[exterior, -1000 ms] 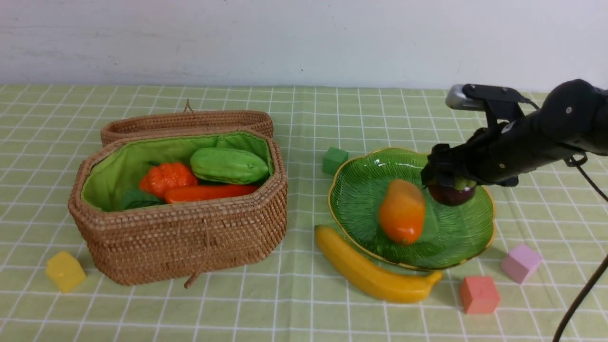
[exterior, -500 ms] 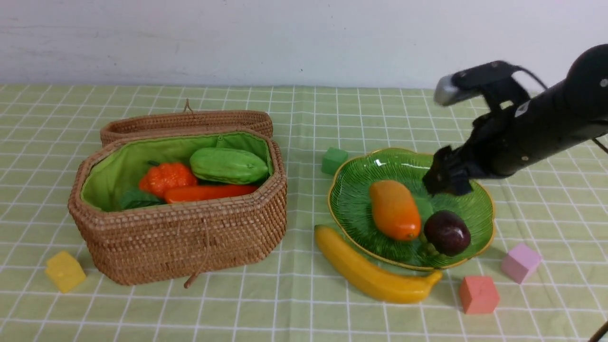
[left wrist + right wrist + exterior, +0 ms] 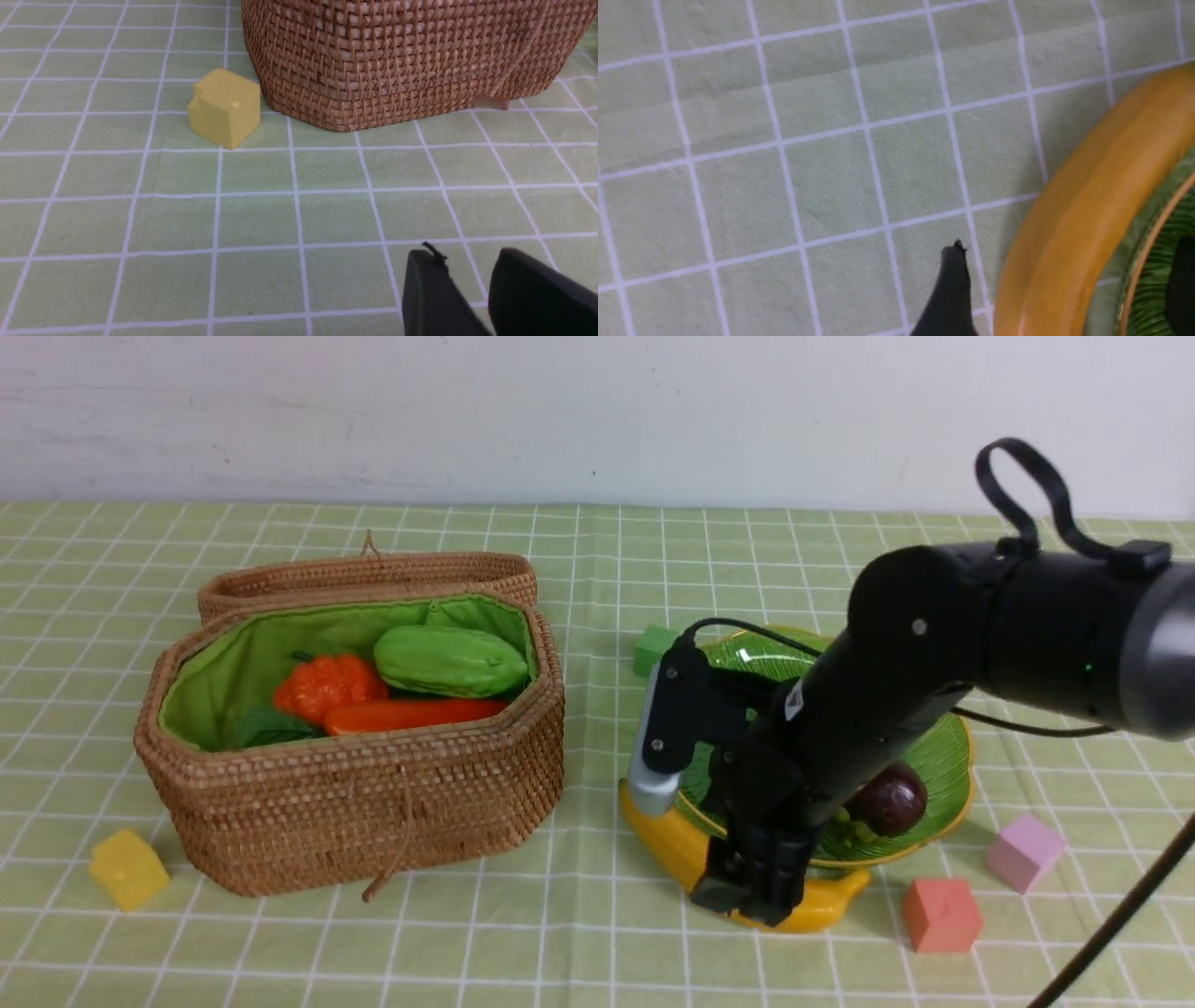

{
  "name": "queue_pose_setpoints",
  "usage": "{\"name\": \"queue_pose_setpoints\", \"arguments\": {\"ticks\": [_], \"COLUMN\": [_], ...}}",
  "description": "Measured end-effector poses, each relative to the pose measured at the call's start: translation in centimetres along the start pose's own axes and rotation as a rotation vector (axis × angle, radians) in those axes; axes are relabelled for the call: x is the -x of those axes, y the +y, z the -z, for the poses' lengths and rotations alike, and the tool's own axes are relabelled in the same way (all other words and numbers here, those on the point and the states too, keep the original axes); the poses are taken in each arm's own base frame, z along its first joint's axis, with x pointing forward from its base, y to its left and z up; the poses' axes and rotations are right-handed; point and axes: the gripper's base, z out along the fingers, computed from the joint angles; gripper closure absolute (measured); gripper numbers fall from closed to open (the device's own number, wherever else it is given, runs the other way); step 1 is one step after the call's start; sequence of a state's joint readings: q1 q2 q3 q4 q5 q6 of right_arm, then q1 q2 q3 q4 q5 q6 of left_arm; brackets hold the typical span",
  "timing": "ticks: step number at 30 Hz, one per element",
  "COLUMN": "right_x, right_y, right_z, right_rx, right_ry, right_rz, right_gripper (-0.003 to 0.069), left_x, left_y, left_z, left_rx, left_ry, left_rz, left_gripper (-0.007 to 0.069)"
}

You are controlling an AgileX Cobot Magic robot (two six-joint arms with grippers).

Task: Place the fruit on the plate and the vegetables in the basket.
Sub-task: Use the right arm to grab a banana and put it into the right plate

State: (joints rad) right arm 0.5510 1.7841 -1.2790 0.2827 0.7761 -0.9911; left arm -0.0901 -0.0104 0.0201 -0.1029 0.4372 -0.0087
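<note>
Now the right gripper [image 3: 747, 887] is down at the lower centre-right of the front view, straddling the banana [image 3: 822, 903]. A second ago it hung over the plate [image 3: 943, 747] with the mangosteen [image 3: 892, 798] between its jaws. That fruit has since dropped free and lies in the plate's lower right part. So two fruits are judged placed and the banana is the last one left.

In the right wrist view one dark finger [image 3: 952, 289] stands on the cloth side of the banana [image 3: 1087, 210] and the other over the plate side. The jaws are spread wide, not yet clamped on it. The banana lies on the tablecloth [image 3: 597, 933], touching the plate's lower-left rim.

The left gripper [image 3: 467, 289] shows only at the lower right of its wrist view, its fingers close together with a narrow gap and nothing between them. It hangs over bare cloth.

Counted: three fruits, though the mango is hidden behind the arm now. In the basket [image 3: 355, 803] at centre-left lie a pumpkin [image 3: 327, 683], a gourd [image 3: 450, 661], a red pepper [image 3: 411, 714] and a bit of green leaf, so all four vegetables look stowed. Four foam cubes: yellow [image 3: 128, 868], green [image 3: 651, 647], pink [image 3: 1024, 852], red [image 3: 941, 915]. One plate, one basket.
</note>
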Motion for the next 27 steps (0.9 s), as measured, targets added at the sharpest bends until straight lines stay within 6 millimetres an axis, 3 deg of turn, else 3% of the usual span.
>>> {"name": "queue_pose_setpoints", "arguments": {"ticks": [12, 27], "right_x": [-1.1, -1.3], "right_y": [-0.3, -0.5], "right_z": [-3.7, -3.9], "right_rx": [0.041, 0.025], "right_ry": [0.086, 0.115], "right_rz": [-0.021, -0.173], "right_gripper": [0.0089, 0.009], "left_x": [0.0, 0.0], "left_y": [0.0, 0.0], "left_z": [0.0, 0.0], "left_rx": [0.0, 0.0], "left_ry": [0.0, 0.0], "left_rz": [0.0, 0.0], "left_gripper": [0.0414, 0.04]}}
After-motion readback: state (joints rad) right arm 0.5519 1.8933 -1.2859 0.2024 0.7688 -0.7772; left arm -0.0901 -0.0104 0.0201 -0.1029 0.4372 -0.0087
